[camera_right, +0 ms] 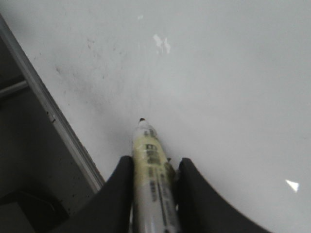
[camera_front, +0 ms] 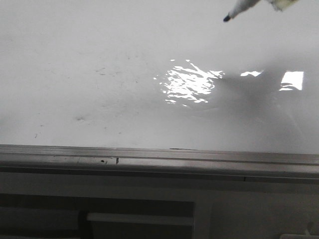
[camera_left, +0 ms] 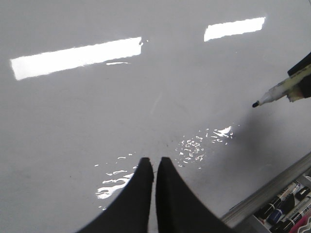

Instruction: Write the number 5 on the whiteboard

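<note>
The whiteboard (camera_front: 99, 59) fills the front view, glossy white with glare and faint smudges; no number 5 shows on it. My right gripper (camera_right: 154, 162) is shut on a marker (camera_right: 150, 165) with a pale yellowish barrel and a black tip. In the front view the marker (camera_front: 241, 9) enters at the top right, its tip held a little off the board. It also shows in the left wrist view (camera_left: 274, 94). My left gripper (camera_left: 154, 162) is shut and empty over the board (camera_left: 97, 121).
A grey metal edge rail (camera_front: 159, 157) runs along the board's near edge, also in the right wrist view (camera_right: 53, 116). A tray with several markers (camera_left: 286, 213) lies past the rail. Dark furniture sits below the rail (camera_front: 139, 214).
</note>
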Controlling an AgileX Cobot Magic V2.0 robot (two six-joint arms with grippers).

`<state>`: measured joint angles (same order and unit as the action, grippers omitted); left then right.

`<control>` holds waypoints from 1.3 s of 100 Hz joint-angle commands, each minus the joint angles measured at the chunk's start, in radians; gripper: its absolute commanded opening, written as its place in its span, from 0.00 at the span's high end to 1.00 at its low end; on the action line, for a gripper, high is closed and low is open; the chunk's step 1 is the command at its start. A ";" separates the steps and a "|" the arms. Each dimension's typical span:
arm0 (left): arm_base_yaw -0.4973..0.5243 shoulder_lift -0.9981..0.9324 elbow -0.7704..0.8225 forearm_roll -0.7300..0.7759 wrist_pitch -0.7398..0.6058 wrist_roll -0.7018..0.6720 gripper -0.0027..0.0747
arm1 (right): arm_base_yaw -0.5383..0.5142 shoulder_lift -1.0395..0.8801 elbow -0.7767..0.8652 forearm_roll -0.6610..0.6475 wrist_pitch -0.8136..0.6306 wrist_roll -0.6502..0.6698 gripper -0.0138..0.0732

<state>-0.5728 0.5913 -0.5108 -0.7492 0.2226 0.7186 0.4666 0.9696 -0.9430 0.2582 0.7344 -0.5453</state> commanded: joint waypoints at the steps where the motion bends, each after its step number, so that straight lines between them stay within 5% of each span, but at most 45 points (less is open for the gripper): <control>1: 0.001 -0.002 -0.027 -0.024 -0.062 -0.008 0.99 | 0.002 0.030 -0.035 -0.013 -0.034 0.001 0.89; 49: 0.001 -0.002 -0.027 -0.024 -0.062 -0.008 0.99 | 0.002 0.084 -0.035 -0.297 -0.092 0.260 0.89; 105: 0.001 -0.002 -0.027 -0.024 -0.062 -0.008 0.99 | 0.066 0.101 -0.003 -0.310 -0.009 0.313 0.89; 130: 0.001 -0.002 -0.027 -0.024 -0.062 -0.008 0.99 | 0.115 0.114 0.025 -0.482 0.000 0.524 0.89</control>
<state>-0.5720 0.5913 -0.5095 -0.7518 0.2189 0.7186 0.5844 1.0874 -0.8960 -0.0835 0.7646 -0.1166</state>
